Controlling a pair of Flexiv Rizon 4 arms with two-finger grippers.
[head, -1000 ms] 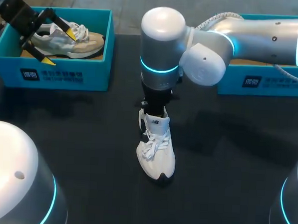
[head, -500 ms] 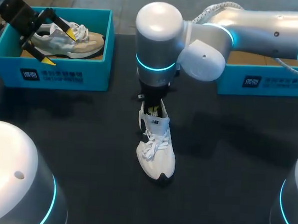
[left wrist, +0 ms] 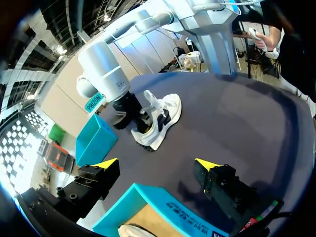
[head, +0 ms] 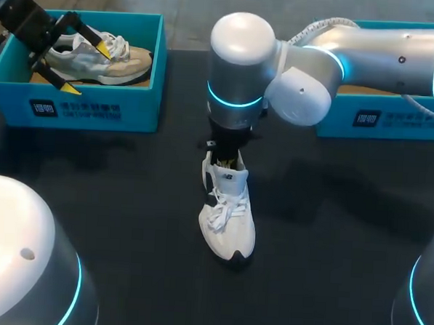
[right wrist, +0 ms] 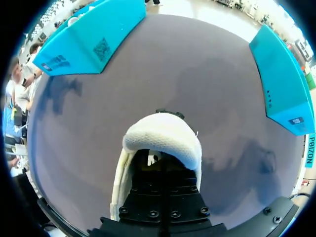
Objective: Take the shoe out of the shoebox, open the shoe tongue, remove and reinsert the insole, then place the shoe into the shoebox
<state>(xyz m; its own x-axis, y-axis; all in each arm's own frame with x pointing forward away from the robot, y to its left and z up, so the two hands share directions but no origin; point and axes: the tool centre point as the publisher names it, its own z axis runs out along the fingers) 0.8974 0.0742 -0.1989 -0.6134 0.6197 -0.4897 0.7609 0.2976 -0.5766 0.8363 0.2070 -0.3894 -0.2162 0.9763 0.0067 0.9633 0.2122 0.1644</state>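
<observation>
The white sneaker (head: 227, 214) lay near the centre of the table (head: 127, 201), toe toward 6 o'clock, probably so its insole could be reached. The right gripper (head: 226, 159) was sunk into its collar from 12 o'clock; it was fully shut. At 10 o'clock the left gripper (head: 89, 69) hung wide open, holding nothing, over a teal shoebox (head: 96, 109) with a beige sneaker (head: 124, 59) inside.

The only furniture was a table (head: 113, 201) with a black, matt top that filled almost the whole head view. In the right wrist view its surface (right wrist: 163, 64) appeared more as dark grey. The light fell from above and was soft. It made only pale, wide shadows (head: 332, 194) on the top, with blurred borders, and no bright spots.
</observation>
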